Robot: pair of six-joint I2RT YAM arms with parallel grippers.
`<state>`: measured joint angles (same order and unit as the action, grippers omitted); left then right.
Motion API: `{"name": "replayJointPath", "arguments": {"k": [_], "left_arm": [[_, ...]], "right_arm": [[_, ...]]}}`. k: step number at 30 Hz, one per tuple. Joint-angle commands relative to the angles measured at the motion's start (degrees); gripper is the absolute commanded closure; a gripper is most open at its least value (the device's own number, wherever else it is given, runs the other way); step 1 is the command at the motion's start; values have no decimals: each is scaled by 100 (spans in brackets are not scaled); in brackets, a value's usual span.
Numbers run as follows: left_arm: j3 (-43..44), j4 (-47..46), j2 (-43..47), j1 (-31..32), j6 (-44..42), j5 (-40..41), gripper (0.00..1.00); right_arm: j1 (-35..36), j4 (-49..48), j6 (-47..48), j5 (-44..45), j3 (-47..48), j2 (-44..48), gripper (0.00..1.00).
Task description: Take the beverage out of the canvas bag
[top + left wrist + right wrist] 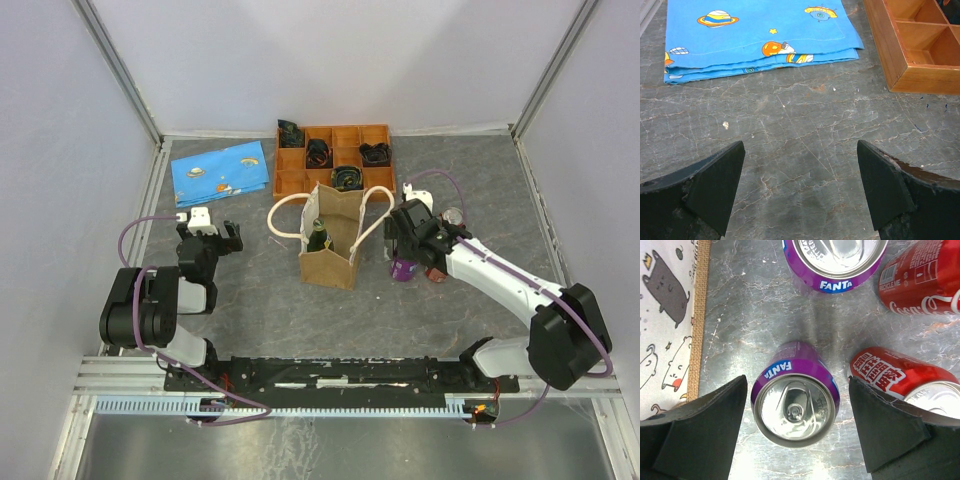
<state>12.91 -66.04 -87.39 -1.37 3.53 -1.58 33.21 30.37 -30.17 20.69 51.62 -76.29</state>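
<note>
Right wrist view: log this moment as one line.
right gripper open, straddling upright purple Fanta can | left gripper open over table | canvas bag upright, dark bottle inside

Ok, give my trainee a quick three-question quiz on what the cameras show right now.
1. True or false: the right claw is shut on the purple Fanta can between its jaws.
2. What lies ahead of the left claw? A) a blue printed cloth B) a red can C) a wooden spoon
3. Fill in: a dark ____ stands inside the canvas bag.
Key: 1 false, the claw is open with gaps either side of the can. 2 A. 3 bottle.
</note>
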Motion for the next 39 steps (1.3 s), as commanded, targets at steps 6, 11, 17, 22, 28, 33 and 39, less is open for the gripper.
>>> {"name": "replayJointPath", "arguments": {"k": [6, 11, 17, 22, 28, 33, 39], "left_arm": [[27, -220, 24, 22, -205, 57, 1], [28, -214, 29, 22, -204, 55, 1], [28, -222, 25, 20, -205, 54, 1], [28, -222, 24, 23, -204, 56, 1], [28, -224, 27, 22, -204, 53, 1], [28, -217, 23, 22, -204, 53, 1], [28, -215, 29, 23, -206, 55, 1]], "right_arm": [[15, -2, 610, 441, 939, 1213, 13], [241, -127, 1014, 341, 1577, 1554, 19], [757, -388, 1469, -198, 2064, 1202, 26], [1187, -647, 1764, -660, 2246, 718, 30], [1592, -1074, 2135, -1287, 2244, 67, 30], [1662, -1419, 2149, -1539, 2209, -352, 26], [1662, -1664, 2100, -1481, 2295, -858, 25]]}}
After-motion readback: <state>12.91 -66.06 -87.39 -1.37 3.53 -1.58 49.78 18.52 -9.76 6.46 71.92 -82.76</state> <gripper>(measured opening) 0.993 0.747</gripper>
